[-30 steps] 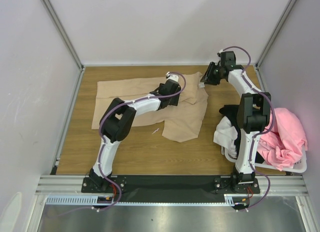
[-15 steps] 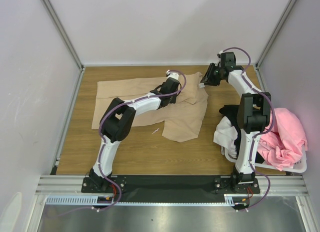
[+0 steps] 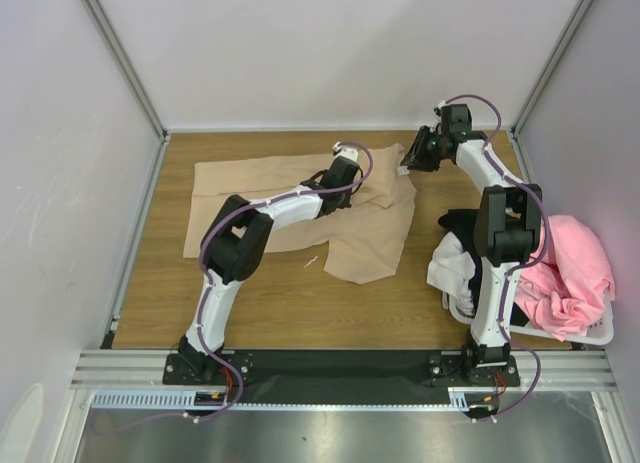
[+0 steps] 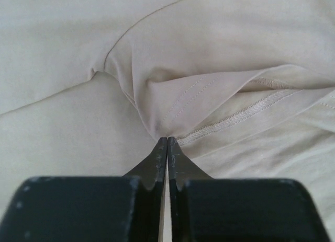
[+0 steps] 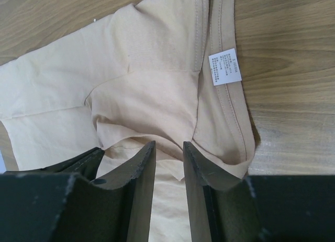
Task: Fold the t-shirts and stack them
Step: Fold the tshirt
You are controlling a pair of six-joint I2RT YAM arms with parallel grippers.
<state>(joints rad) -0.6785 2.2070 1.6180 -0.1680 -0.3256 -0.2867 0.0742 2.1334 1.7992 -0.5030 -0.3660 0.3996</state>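
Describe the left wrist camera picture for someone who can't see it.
A black gripper, seen from just behind, is pinched shut on a raised fold of a beige t-shirt, right beside a stitched hem. The soft, creased cloth fills the rest of the picture.

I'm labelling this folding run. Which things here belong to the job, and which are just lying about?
Job: tan t-shirt, pink t-shirt, white t-shirt, black t-shirt.
Lying about: laundry basket, small pale item on the table.
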